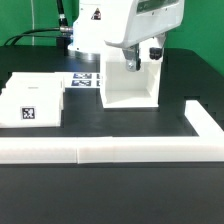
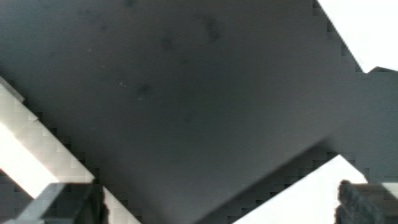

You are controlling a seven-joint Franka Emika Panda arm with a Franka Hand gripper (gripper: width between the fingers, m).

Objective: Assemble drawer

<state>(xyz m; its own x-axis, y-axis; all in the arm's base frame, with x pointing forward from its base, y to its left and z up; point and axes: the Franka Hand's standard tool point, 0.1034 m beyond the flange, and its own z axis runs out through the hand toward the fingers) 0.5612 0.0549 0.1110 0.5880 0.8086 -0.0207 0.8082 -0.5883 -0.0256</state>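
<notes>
White plastic against a matte black table top (image 1: 120,195): near the middle of the exterior view, a tall boxy white plastic drawer housing (image 1: 128,90), upright on the table, its open, hollow side toward the camera and a taller side wall on the exterior view's right. Just above and partly in front of its upper edge, the white two-finger robot gripper (image 1: 132,62), pointed downward, tips lower in the view than the housing's top; touching the housing or just clear of it, impossible to tell from this angle. In the wrist view, two dark fingertips (image 2: 63,205) spread wide, claw released, dark table surface and patches of white in the gap. Toward the exterior view's left, well apart from the housing, a low white plastic drawer tray (image 1: 30,105) flat on the table, a square black-and-white tag on the face toward the camera; knob not discernible. Between tray and housing, farther back, the thin flat white marker board (image 1: 85,80) with several black-and-white tags, flat on the table. Along the near side, a long low white L-shaped bar (image 1: 100,150), one arm across the front, the other bent back along the exterior view's right, apart from housing and tray alike. Far back on the exterior view's left, black cables (image 1: 40,38).
</notes>
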